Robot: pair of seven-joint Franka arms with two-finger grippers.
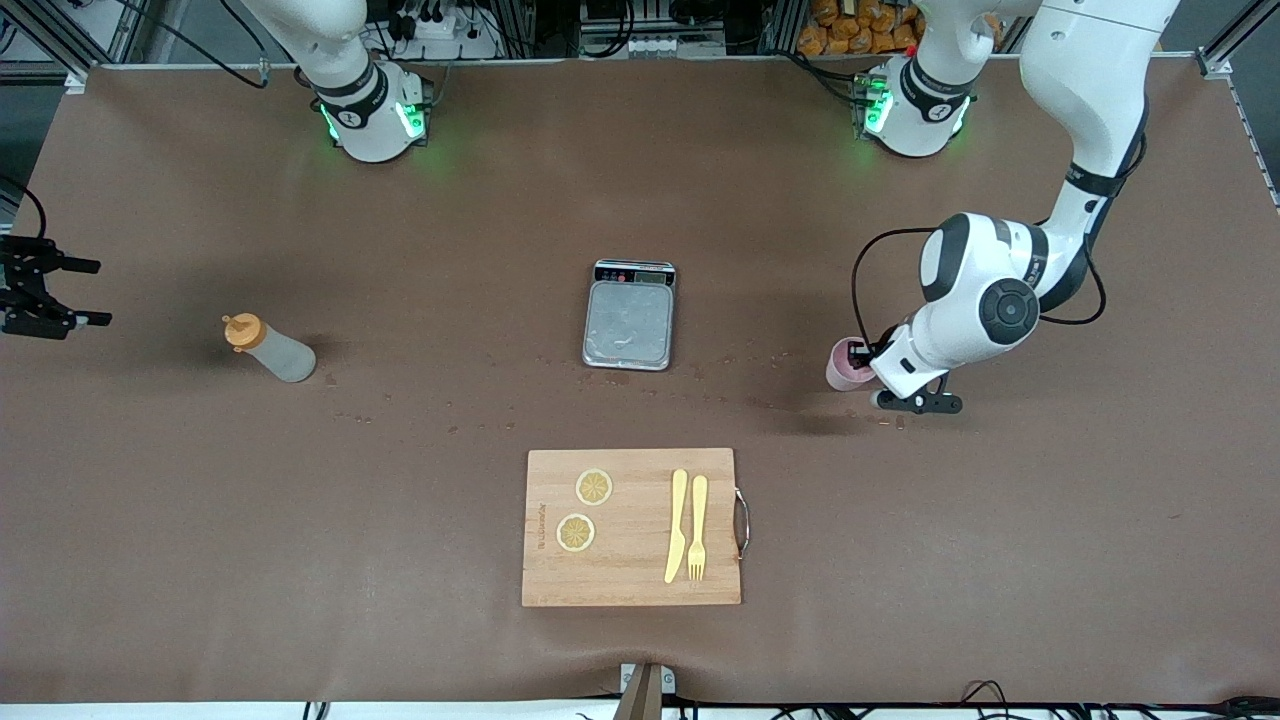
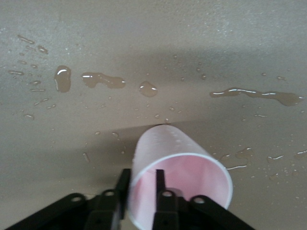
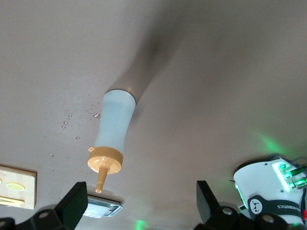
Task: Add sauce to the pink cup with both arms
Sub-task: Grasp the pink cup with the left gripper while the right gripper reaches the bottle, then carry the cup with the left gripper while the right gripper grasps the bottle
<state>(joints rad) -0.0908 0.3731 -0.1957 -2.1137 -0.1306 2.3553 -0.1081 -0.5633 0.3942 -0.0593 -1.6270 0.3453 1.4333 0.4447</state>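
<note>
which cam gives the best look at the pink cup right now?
Left wrist view: the pink cup fills the foreground, rim and inside visible, with the left gripper closing on its wall, one finger inside and one outside. The front view shows the cup small and partly hidden by the left arm. The right wrist view does not show it.

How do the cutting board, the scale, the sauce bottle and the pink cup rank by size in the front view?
1. Cutting board
2. Scale
3. Sauce bottle
4. Pink cup, partly hidden by the left gripper, so its rank is less sure
</note>
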